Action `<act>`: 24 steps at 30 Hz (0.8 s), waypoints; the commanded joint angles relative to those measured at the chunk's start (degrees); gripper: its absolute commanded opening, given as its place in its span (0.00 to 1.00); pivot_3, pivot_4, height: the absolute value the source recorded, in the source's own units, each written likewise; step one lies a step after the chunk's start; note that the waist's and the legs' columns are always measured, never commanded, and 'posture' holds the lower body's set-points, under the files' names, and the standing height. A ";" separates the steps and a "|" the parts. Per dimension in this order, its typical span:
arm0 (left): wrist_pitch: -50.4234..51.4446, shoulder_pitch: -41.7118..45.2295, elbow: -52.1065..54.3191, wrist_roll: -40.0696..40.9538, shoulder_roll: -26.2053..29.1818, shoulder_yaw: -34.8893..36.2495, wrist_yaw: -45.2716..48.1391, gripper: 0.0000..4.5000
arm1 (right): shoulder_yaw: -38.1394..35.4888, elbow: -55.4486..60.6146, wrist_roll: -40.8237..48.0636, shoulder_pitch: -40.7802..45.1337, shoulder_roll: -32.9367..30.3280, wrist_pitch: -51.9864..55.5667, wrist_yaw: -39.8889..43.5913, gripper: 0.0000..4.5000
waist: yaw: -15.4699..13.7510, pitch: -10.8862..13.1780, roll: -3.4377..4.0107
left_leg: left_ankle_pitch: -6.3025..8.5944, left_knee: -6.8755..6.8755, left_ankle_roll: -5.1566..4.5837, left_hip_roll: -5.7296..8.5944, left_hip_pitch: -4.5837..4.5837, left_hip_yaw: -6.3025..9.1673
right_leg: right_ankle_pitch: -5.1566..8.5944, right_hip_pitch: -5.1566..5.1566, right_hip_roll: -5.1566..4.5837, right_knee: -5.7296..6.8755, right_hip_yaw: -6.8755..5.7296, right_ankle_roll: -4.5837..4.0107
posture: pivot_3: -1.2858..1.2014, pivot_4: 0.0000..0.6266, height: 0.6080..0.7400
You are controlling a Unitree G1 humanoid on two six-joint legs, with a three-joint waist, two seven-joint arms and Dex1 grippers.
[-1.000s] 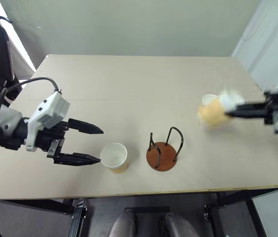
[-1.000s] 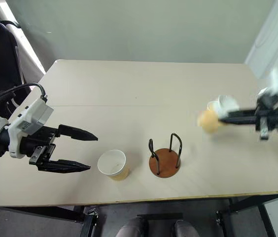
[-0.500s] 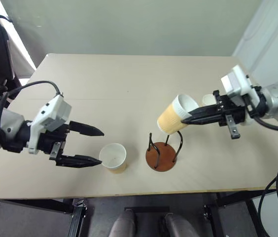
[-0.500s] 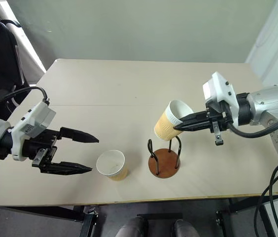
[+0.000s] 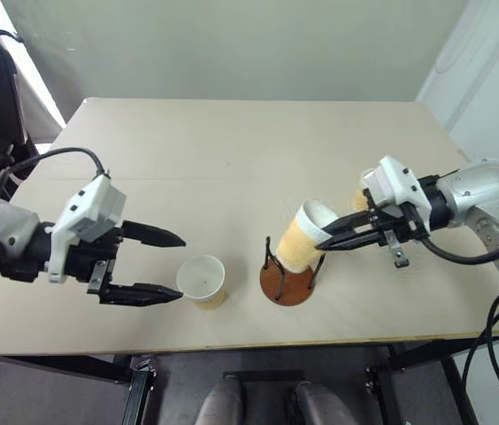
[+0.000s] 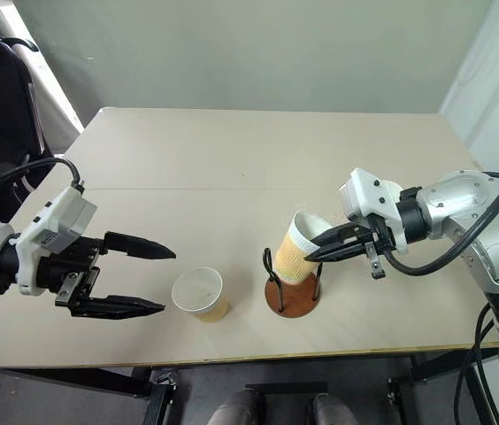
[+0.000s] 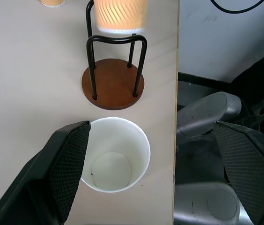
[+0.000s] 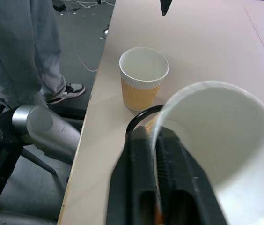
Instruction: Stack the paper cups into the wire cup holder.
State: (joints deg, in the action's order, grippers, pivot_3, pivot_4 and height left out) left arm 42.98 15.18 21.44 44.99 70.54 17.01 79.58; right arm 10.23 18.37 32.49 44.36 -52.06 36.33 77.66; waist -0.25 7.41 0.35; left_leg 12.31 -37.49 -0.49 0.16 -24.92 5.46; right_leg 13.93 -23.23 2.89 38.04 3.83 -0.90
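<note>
Silver-grey arms, white wrist cam boxes, black cables, blk two-finger left claw [image 5: 172, 266]

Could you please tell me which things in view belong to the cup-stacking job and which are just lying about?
Part of the job:
- paper cup pinched at its rim by the right tool, tilted over the wire cup holder
- upright paper cup beside the open left tool
- third paper cup

Just there:
- table
- person's shoe

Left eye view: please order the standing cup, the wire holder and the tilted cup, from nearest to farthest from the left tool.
1. standing cup, just off the left tool.
2. wire holder, beyond that cup, table's near edge.
3. tilted cup, above the holder, pinched by the right tool.
</note>
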 commanded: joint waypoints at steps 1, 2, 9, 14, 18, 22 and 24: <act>0.21 0.24 1.44 0.85 1.02 2.29 -0.39 1.00 | -0.14 1.27 -0.56 1.23 0.27 -0.41 0.33 0.35 | 0.00 0.00 0.00 | 0.00 0.00 0.00 0.00 0.00 0.00 | 0.00 -0.01 0.00 0.00 0.00 0.00 | 0.52 0.24 1.00; 0.22 0.38 1.39 0.87 1.07 2.23 -0.48 1.00 | -0.18 1.21 -0.75 1.33 0.37 -0.38 0.23 0.43 | 0.00 0.00 0.00 | 0.00 0.01 0.00 0.00 0.00 0.00 | 0.00 -0.01 0.00 0.00 0.00 0.00 | 0.52 0.24 1.00; 0.25 1.23 1.12 1.19 1.41 1.74 -0.74 1.00 | -2.70 -13.38 -7.40 6.96 0.11 -5.70 -2.44 0.98 | 0.04 0.00 0.00 | -0.01 0.06 0.02 0.00 -0.01 0.00 | -0.01 -0.06 0.00 0.01 0.00 -0.04 | 0.52 0.24 1.00; 0.33 1.53 1.15 1.59 1.52 1.44 -0.98 1.00 | 1.61 -41.93 -21.82 15.39 0.01 -21.29 -3.72 0.99 | -0.30 -0.01 -0.01 | -0.11 0.06 0.02 0.00 -0.01 0.03 | -0.16 -0.12 0.00 0.01 -0.01 -0.22 | 0.52 0.24 1.00; 0.53 1.05 1.84 1.80 1.13 1.46 -1.63 1.00 | 4.87 -58.82 -29.49 20.43 3.03 -32.00 -2.57 0.99 | -0.10 -0.01 -0.01 | -0.11 0.22 0.05 -0.02 -0.01 0.03 | -0.19 -0.25 -0.01 0.08 -0.02 -0.29 | 0.52 0.24 1.00; 1.66 0.09 3.41 2.75 0.80 2.56 -2.59 1.00 | 6.56 -70.67 -35.20 23.91 5.91 -39.16 -3.89 0.99 | 0.11 0.03 0.07 | -0.18 0.56 0.18 -0.05 -0.05 0.02 | -0.21 -0.50 0.00 0.18 -0.07 -0.33 | 0.52 0.24 1.00; 2.10 -0.60 3.93 3.00 0.76 3.26 -3.08 1.00 | 7.00 -75.57 -37.67 25.59 7.27 -42.04 -5.43 0.99 | 0.11 0.04 0.09 | -0.21 0.71 0.25 -0.09 -0.05 0.02 | -0.19 -0.54 0.00 0.17 -0.13 -0.37 | 0.52 0.24 1.00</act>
State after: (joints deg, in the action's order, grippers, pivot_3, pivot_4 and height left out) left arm 44.64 14.62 24.09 47.11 71.05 17.56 76.95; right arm 17.41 -55.10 -3.46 67.24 -44.74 -2.78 73.56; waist -0.14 7.45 0.44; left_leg 12.04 -36.67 -0.13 0.05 -24.97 5.47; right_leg 13.74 -23.78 2.89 38.17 3.67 -1.27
